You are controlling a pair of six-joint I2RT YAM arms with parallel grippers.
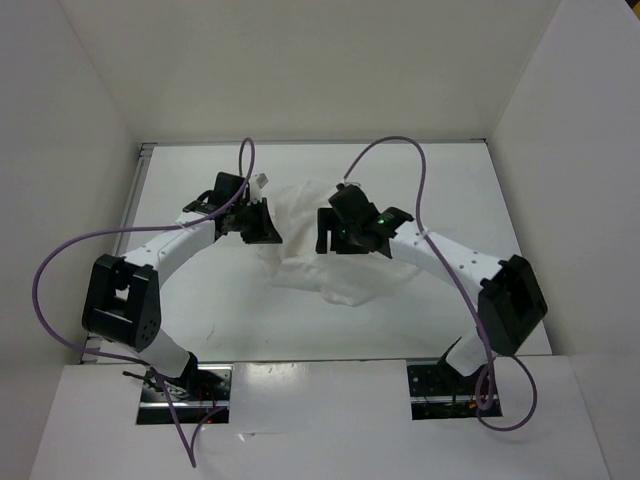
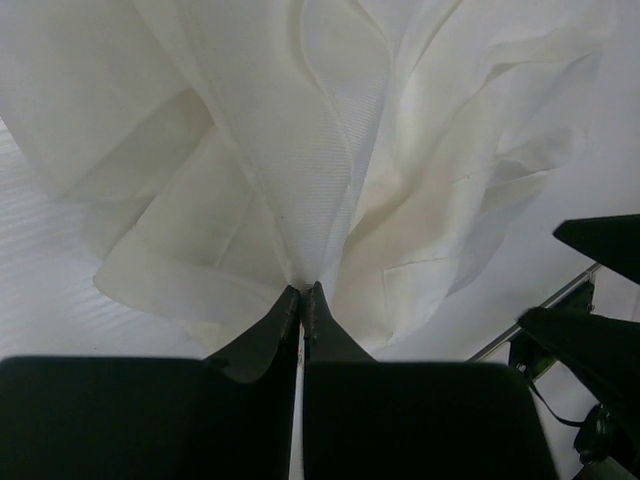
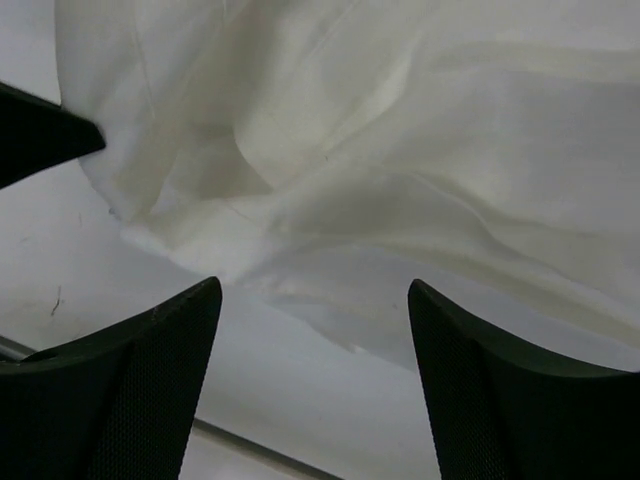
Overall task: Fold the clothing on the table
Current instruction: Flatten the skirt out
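Pressed together, the left gripper (image 2: pixel 303 292) pinches a fold of the clothing (image 2: pixel 330 150), which sits bunched near the middle of the table (image 1: pixel 480 190), somewhat toward its far edge. At the clothing's right side, the right gripper (image 3: pixel 312 290) hovers close with jaws spread, gripping nothing.
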